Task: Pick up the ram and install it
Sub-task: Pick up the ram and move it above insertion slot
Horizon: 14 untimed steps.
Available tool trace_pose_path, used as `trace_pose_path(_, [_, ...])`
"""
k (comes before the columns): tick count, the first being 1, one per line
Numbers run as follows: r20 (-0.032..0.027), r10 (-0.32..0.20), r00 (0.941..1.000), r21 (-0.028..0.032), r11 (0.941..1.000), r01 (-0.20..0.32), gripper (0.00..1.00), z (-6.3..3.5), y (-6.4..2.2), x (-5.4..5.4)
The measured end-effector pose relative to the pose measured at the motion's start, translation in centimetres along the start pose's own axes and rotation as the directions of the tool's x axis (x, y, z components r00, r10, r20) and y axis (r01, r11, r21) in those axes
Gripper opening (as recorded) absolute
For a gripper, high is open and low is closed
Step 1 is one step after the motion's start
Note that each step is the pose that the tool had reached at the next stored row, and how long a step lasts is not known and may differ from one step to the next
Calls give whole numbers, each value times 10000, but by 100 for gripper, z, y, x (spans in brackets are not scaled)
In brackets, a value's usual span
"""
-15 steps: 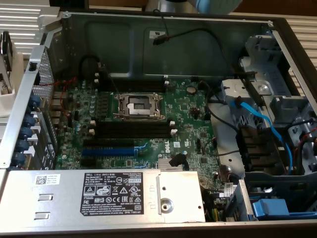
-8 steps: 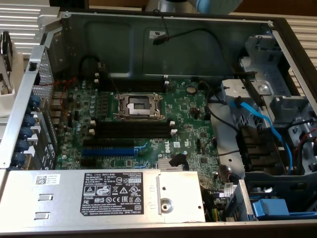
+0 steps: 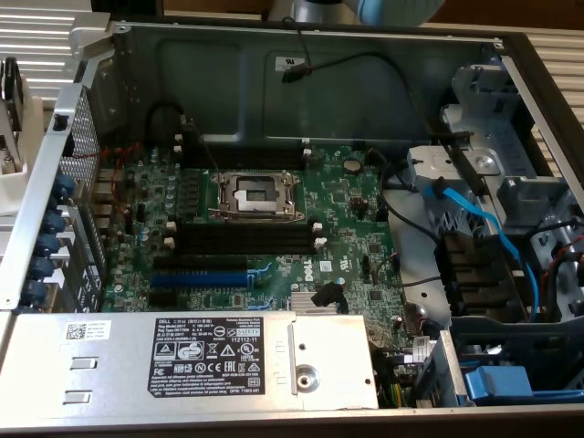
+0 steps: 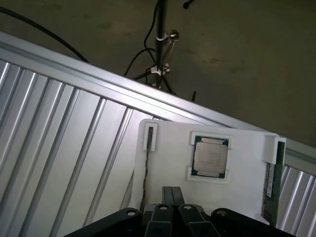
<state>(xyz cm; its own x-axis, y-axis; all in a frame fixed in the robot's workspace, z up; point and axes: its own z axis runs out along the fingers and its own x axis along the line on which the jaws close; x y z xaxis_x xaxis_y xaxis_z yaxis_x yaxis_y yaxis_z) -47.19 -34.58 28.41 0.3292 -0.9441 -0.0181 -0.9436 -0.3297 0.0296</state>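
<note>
1. My gripper (image 4: 173, 200), fingers pressed together and empty, hovers over the white tray's (image 4: 168, 148) near edge.
2. The ram (image 4: 272, 190) stands edge-up at the tray's side, beside the central processor (image 4: 210, 157), unpicked.
3. Likely the approach step; grasping calls for parted fingers straddling the stick.

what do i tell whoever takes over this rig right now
Gripper: shut, holding nothing, hovering over the white holder.
Ram: standing on edge in a slot at one side of the holder. A processor chip sits in the middle, and another thin stick stands in the opposite slot.
Computer case: open, and the black slots on the motherboard look empty.
Done: nothing shows yet.
Left: the ram is not picked up and not installed.
</note>
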Motion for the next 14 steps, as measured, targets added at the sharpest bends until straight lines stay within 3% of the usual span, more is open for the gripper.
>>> trace_pose_path(10, [0, 1, 10000, -2, 10000, -1, 10, 183, 0, 10])
trace_pose_path(14, [0, 0, 10000, -3, 10000, 0, 10, 254, 34, 116])
